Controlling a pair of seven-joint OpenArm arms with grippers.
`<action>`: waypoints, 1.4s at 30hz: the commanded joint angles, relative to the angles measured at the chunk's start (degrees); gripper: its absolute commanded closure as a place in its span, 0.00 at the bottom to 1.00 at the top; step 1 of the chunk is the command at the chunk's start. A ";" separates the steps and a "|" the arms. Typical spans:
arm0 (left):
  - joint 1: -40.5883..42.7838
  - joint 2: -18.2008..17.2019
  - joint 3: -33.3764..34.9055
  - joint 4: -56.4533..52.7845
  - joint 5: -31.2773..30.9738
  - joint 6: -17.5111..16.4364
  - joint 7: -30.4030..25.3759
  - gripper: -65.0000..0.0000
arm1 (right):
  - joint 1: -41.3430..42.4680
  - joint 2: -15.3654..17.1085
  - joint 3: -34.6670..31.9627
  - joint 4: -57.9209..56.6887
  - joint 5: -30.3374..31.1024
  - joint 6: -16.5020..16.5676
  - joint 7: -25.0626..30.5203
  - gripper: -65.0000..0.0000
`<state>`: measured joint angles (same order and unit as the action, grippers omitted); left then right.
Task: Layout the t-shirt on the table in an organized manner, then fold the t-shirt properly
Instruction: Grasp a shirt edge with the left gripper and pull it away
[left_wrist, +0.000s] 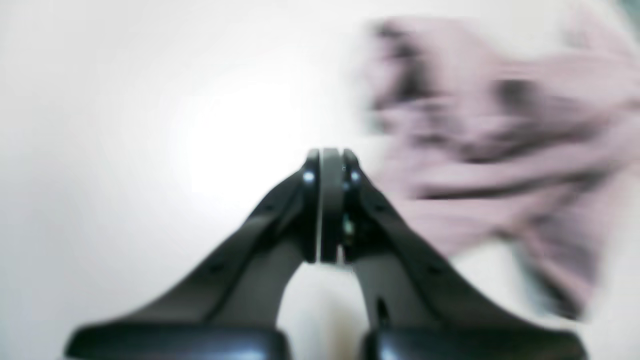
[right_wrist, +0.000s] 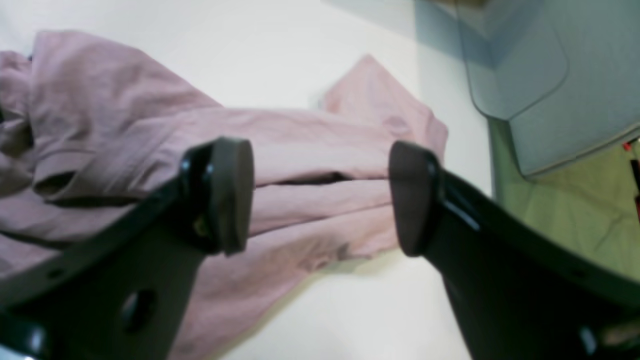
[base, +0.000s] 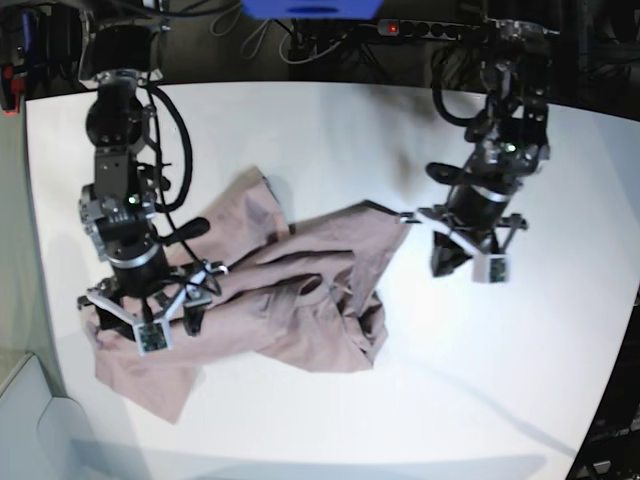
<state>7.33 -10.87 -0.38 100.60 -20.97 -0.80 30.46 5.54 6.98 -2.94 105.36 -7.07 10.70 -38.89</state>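
Left tool (left_wrist: 325, 210) pressed closed, arm angled downward; right tool (right_wrist: 320, 197) spread wide, wrist pointing down.

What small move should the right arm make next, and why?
Probably lower the right gripper onto the fabric edge below it and close. Its jaws stand open and empty over the t-shirt, which lies crumpled and bunched on the table, while the left gripper is shut, off the cloth.
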 joint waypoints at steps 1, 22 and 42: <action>-1.05 -0.51 1.75 -1.56 0.36 0.58 -1.14 0.99 | 0.04 0.62 0.08 1.58 0.26 -0.46 1.14 0.35; -11.95 -6.05 8.87 -39.10 0.18 0.67 -15.47 0.99 | -3.30 4.40 -0.09 4.31 0.35 -0.46 1.49 0.34; -10.28 -21.96 -16.36 -34.53 -0.17 0.49 -19.34 0.99 | -1.89 3.61 -17.76 4.13 0.26 -0.46 1.49 0.34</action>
<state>-2.70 -31.57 -16.16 65.49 -21.06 -0.58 11.97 2.63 10.74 -20.75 108.66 -7.07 10.70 -39.05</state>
